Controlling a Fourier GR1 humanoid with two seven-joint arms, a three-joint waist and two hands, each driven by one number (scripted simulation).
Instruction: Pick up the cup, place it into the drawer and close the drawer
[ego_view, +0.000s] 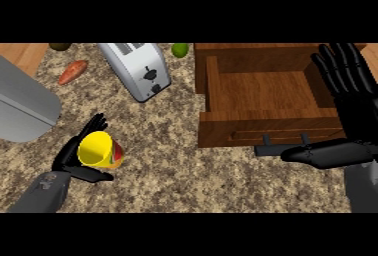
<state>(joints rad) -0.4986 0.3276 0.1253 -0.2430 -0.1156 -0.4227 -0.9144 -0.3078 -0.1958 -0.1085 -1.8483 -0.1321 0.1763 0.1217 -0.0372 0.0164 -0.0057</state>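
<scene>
Left hand: open round the cup, at the lower left of the frame, fingers behind the cup and thumb below it.
Cup (99, 150): yellow, its mouth toward the upper left, standing on the speckled bench (177, 170) within the open left hand.
Right hand (347, 100): at the right edge, fingers straight and pointing up over the drawer's right wall, thumb stretched left beside the handle; it holds nothing.
Drawer (266, 90): wooden, pulled open at the upper right, dark handle (282, 145) on its front.
Toaster (136, 67): silver, upper centre.
Carrot (72, 72): upper left.
Lime (180, 49): top edge, between toaster and drawer.
Grey appliance (22, 105): left edge.
</scene>
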